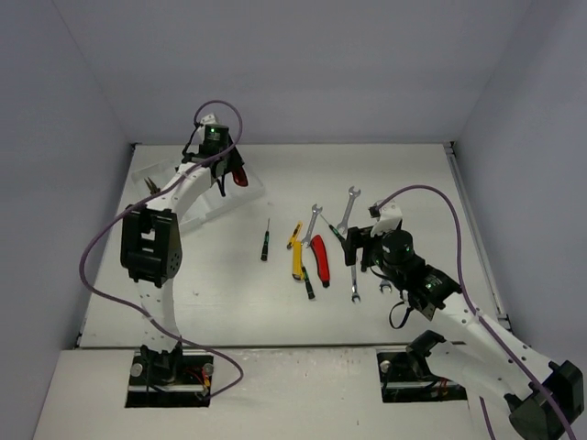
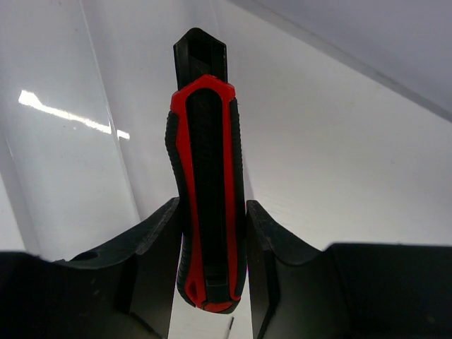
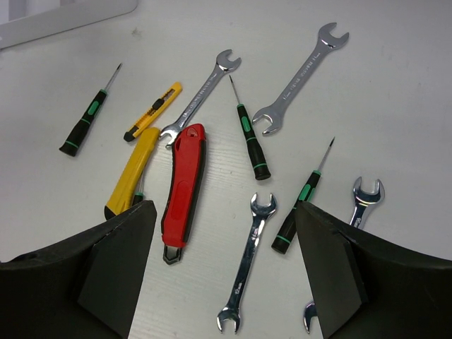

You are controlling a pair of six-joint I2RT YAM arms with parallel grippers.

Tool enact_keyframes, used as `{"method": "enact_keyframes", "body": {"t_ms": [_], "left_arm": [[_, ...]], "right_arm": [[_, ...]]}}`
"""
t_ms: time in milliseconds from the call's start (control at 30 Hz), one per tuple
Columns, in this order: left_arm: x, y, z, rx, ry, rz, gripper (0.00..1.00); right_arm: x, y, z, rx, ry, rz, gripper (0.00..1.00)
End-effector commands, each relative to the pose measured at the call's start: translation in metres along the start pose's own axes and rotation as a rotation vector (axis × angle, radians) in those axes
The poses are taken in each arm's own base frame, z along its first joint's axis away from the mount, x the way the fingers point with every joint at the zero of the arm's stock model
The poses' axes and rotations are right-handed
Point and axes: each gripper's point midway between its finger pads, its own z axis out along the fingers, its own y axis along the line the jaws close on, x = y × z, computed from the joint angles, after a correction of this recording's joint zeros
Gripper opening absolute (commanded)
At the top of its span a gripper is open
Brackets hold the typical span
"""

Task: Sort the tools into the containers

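Red and black plastic is seen between the jaws of the left gripper (image 2: pixel 210 215). A red utility knife (image 2: pixel 206 183) is clamped at its lower half, with its black nose pointing away from the wrist. It is held above the tray (image 1: pixel 246 198) at the far left of the table (image 1: pixel 229 293) and is not yet laid down.

The step in hand is judged to be the placing of this knife into one compartment. To do it well, the knife should be turned parallel to the long dividers. It should then be lowered close to the floor of the compartment and only then released, so that it is not bounced over a wall.

The right gripper (image 3: pixel 224 219) hangs over the loose tools (image 1: pixel 321 259) in the middle of the table, its jaws wide apart and empty.

The grip and the translucent dividers are shown closely in the left wrist view, but which compartment lies below cannot be told from it. The place of both arms is given by the top view, where the tools are small. Only in the right wrist view are they told apart clearly: a second red knife (image 3: pixel 185 185), a yellow knife (image 3: pixel 134 173), silver wrenches (image 3: pixel 300 78) and green-black screwdrivers (image 3: pixel 248 134).
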Motion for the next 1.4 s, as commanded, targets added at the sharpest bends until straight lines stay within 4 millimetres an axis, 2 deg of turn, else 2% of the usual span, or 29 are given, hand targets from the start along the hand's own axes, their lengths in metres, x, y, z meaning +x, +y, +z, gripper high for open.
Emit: {"method": "enact_keyframes", "body": {"t_ms": [0, 100, 167, 267, 467, 633, 700, 800, 900, 933, 1067, 1267, 1367], "left_arm": [[-0.042, -0.026, 0.019, 0.074, -0.119, -0.076, 0.03], [-0.048, -0.019, 0.038, 0.048, -0.126, -0.095, 0.05], [-0.043, -0.008, 0.055, 0.027, -0.117, -0.118, 0.07], [-0.043, -0.010, 0.068, 0.053, -0.118, -0.129, 0.14], [-0.038, -0.015, 0.080, 0.089, -0.099, -0.122, 0.40], [-0.044, -0.025, 0.063, 0.124, -0.103, -0.080, 0.56], [-0.045, -0.033, 0.047, 0.139, -0.098, -0.047, 0.59], [-0.048, -0.053, 0.010, 0.169, -0.101, 0.034, 0.60], [-0.019, -0.074, -0.036, 0.170, -0.074, 0.127, 0.61], [-0.012, -0.079, -0.044, 0.171, -0.077, 0.141, 0.60], [0.062, -0.108, -0.090, 0.200, -0.010, 0.247, 0.60], [0.174, -0.129, -0.126, 0.265, 0.167, 0.326, 0.60], [0.211, -0.139, -0.138, 0.290, 0.218, 0.362, 0.61]], "right_arm": [[-0.026, 0.005, 0.001, -0.009, -0.073, 0.039, 0.77], [-0.024, 0.007, 0.002, -0.017, -0.067, 0.044, 0.77], [-0.023, 0.007, 0.001, -0.023, -0.065, 0.048, 0.77], [-0.022, 0.009, 0.001, -0.033, -0.063, 0.055, 0.77], [-0.016, 0.011, 0.004, -0.042, -0.039, 0.050, 0.77], [-0.017, 0.011, 0.004, -0.041, -0.041, 0.050, 0.77], [-0.017, 0.010, 0.003, -0.035, -0.044, 0.049, 0.77], [-0.019, 0.007, 0.001, -0.026, -0.056, 0.051, 0.77], [-0.018, -0.004, -0.002, 0.027, -0.068, 0.045, 0.77], [-0.018, -0.007, -0.004, 0.042, -0.073, 0.047, 0.78], [-0.024, -0.025, -0.011, 0.136, -0.109, 0.082, 0.78], [-0.031, -0.030, -0.023, 0.151, -0.161, 0.154, 0.78], [-0.032, -0.031, -0.029, 0.150, -0.179, 0.180, 0.78]]}}
